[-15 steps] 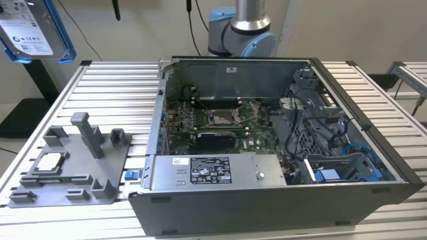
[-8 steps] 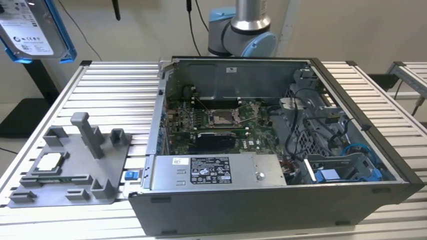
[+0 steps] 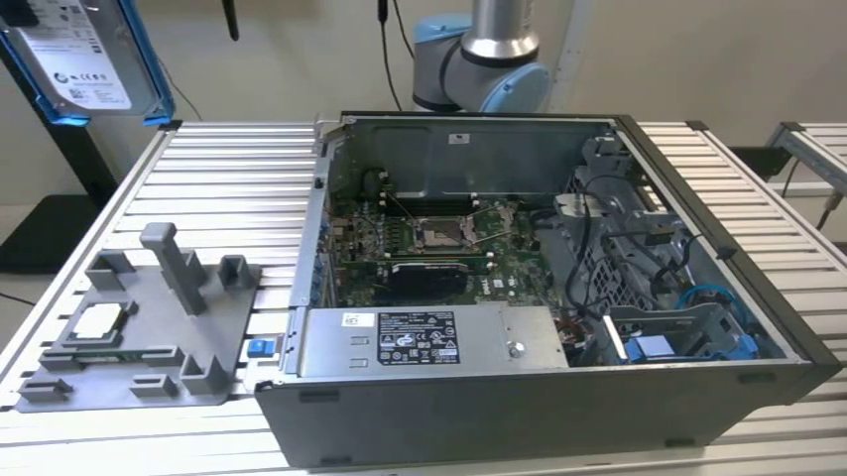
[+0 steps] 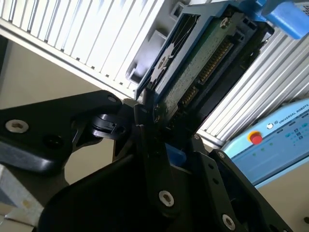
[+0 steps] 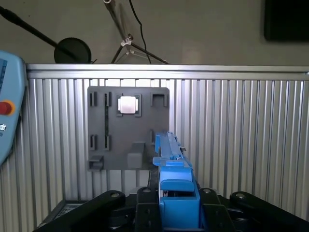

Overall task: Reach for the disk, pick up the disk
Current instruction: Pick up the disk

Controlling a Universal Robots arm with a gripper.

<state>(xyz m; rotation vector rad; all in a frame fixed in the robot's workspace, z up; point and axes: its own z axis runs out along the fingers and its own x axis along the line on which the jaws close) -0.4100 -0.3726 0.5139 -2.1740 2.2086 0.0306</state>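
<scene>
status: reach is done, we're at the tail of the pick. The disk [image 3: 86, 55] is off the surface and hangs in the air at the upper left of the exterior view, label side to the camera, blue rails on both long edges, above the slatted table [image 3: 225, 188] and well apart from the open PC case [image 3: 530, 416] mid-frame. The gripper [image 5: 178, 205] is clamped on the disk: in the first wrist view the blue rail sits edge-on between the black linkages, and in the second wrist view one finger [image 4: 144, 121] presses against the drive's edge with the green board side showing. The grip looks near one end of the drive, so most of the body overhangs the jaws. Past the disk in the first wrist view is the grey fixture plate [image 5: 145, 130] with the small white-topped chip [image 5: 128, 104] seated in a pocket; the plate sits at the lower left of the exterior view. My read: pick effectively complete. Any move from here calls for firm clamp force, slow motion so the overhanging drive doesn't pivot in the jaws, and height margin over the plate's upright posts
</scene>
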